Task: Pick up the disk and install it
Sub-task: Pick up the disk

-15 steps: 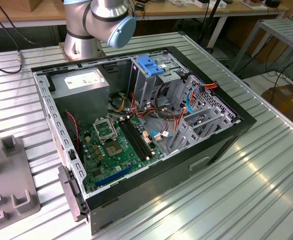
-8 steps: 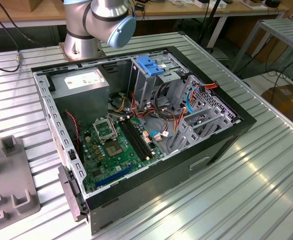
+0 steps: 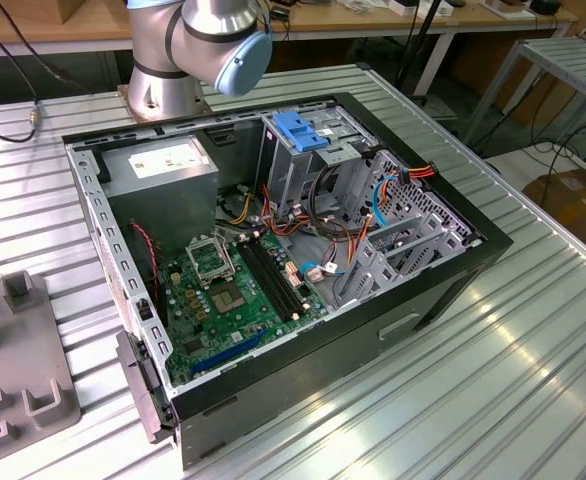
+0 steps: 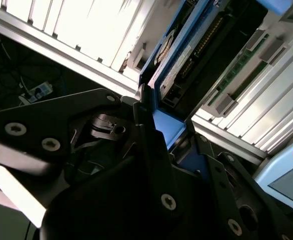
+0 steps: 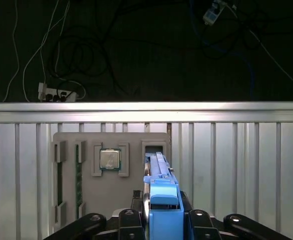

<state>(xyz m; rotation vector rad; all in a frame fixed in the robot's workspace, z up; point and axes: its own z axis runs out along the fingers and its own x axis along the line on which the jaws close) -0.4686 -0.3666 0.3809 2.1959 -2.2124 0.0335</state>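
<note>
Pincer (image 5: 163, 218) looks clamped on your disk (image 5: 162, 197), with the grey holder tray (image 5: 111, 141) just beyond it. Pickup's basically done, and installing into the PC case (image 3: 303, 362) is left.

Robotics lab: slatted aluminium table (image 3: 533, 370), opened computer case (image 3: 373, 345), wooden workbench (image 3: 333, 25) behind.

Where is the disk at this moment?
In the first wrist view the disk is held on edge by the gripper, over the grey holder plate, near the processor chip.

Computer case (image 3: 393, 335) — grey fixture plate (image 5: 111, 200)
</note>
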